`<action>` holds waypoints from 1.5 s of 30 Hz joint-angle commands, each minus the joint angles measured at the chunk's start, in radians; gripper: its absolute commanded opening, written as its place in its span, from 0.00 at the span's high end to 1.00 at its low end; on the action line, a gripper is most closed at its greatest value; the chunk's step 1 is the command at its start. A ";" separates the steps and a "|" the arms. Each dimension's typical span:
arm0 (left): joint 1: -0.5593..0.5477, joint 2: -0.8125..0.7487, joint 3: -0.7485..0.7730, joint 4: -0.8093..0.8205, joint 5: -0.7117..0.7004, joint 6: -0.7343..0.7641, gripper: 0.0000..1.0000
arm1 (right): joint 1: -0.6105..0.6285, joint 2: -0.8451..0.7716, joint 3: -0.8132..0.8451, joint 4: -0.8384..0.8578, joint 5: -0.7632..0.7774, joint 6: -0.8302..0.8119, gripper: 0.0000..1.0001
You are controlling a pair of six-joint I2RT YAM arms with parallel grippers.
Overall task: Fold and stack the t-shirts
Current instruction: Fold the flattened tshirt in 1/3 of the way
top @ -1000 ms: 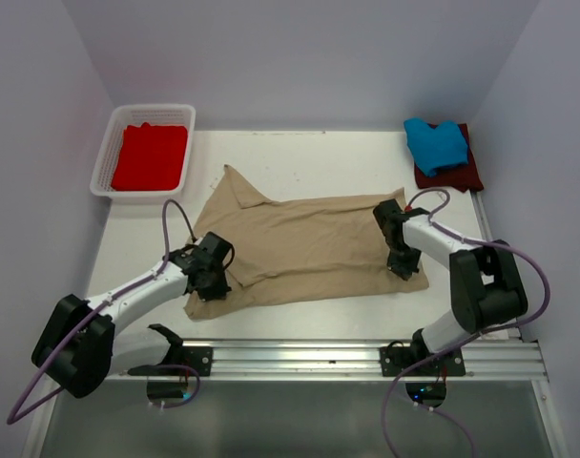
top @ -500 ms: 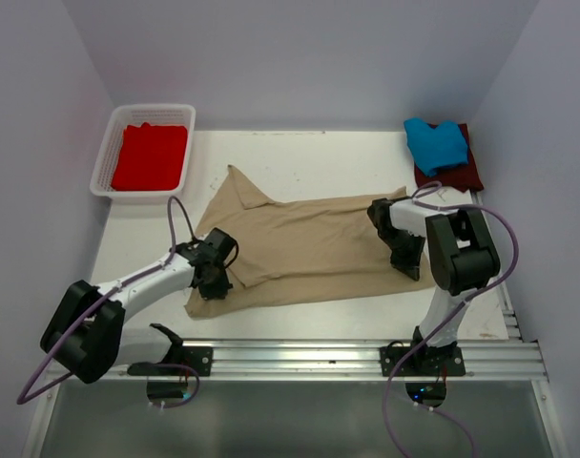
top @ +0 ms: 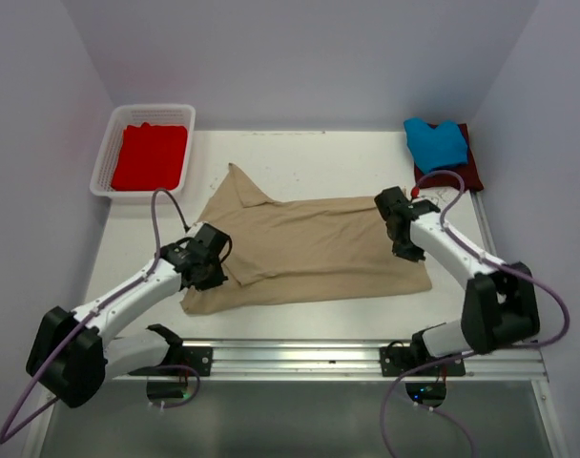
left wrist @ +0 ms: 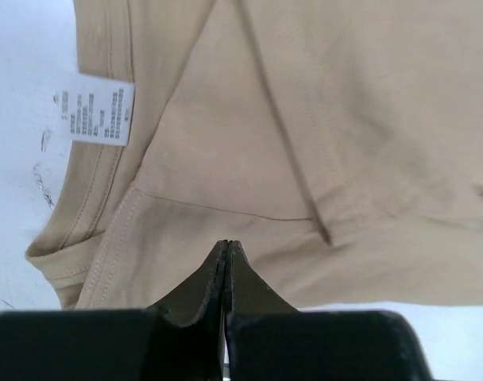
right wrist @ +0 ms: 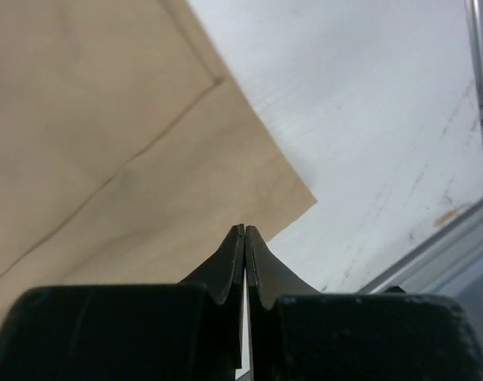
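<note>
The tan t-shirt [top: 309,248] lies spread flat on the white table, half folded along its length, collar end to the left. My left gripper [top: 212,275] is shut and empty just above the cloth near the collar. The left wrist view shows its tips [left wrist: 226,248] over the tan cloth [left wrist: 321,119], next to the white neck label [left wrist: 94,115]. My right gripper [top: 409,250] is shut and empty over the shirt's right hem. The right wrist view shows its tips [right wrist: 244,232] above the hem corner [right wrist: 293,190]. The blue shirt [top: 435,143] lies folded on the maroon one [top: 465,177] at the back right.
A white lattice basket [top: 142,111] at the back left holds the red shirt [top: 149,157]. A metal rail [top: 366,358] runs along the near table edge, and also shows in the right wrist view [right wrist: 481,63]. Grey walls close in on three sides.
The right arm's elbow has swung out to the right and its gripper has moved slightly away along the shirt's right edge. The left gripper has risen a little. Both stay shut.
</note>
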 commanded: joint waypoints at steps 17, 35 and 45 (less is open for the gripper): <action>0.002 -0.038 0.005 0.360 0.284 -0.047 0.38 | 0.144 -0.324 0.048 0.297 -0.309 -0.213 0.36; -0.024 0.078 0.004 0.255 0.235 -0.060 0.52 | 0.144 -0.276 0.054 0.295 -0.263 -0.191 0.37; -0.032 0.143 -0.009 0.281 0.207 -0.047 0.53 | 0.144 -0.263 0.049 0.291 -0.255 -0.186 0.39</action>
